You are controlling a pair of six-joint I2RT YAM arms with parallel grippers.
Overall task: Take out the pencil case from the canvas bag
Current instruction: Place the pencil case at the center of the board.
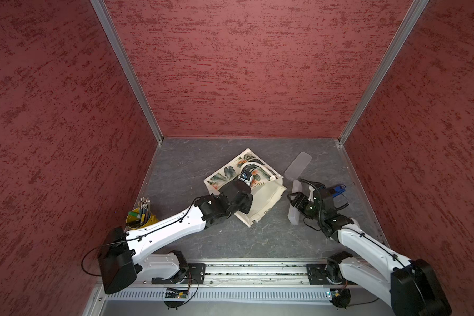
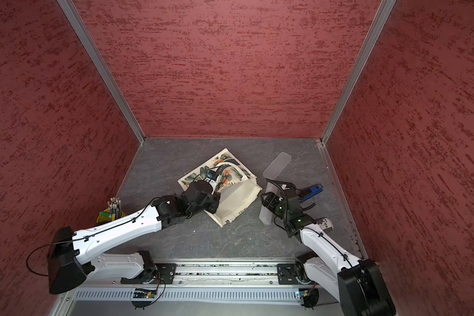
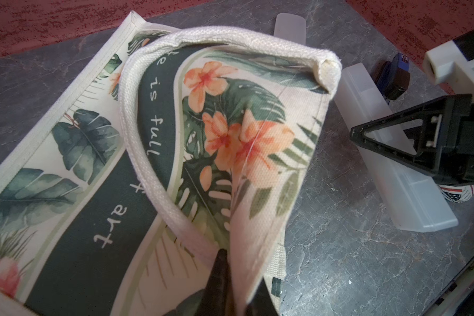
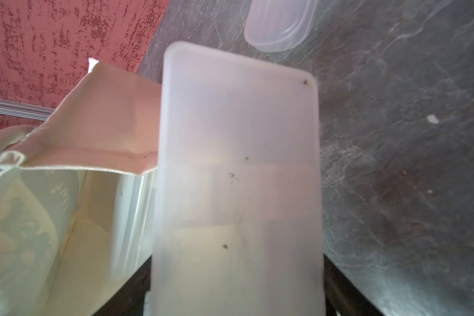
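Three red walls with a rough, streaked plaster texture are enclosing the space in both top views: a back wall (image 1: 244, 68), a left wall (image 1: 52, 123) and a right wall (image 1: 435, 123), with bare aluminium corner posts (image 1: 129, 74) running down where they are meeting. A dark grey tabletop (image 1: 230, 238) with pale marble-like veins is lying flat between them, and soft light is giving it a dull sheen. Along its near edge an aluminium rail (image 1: 257, 269) is running from side to side, with a pale slotted duct (image 1: 244, 295) lying just in front of it.
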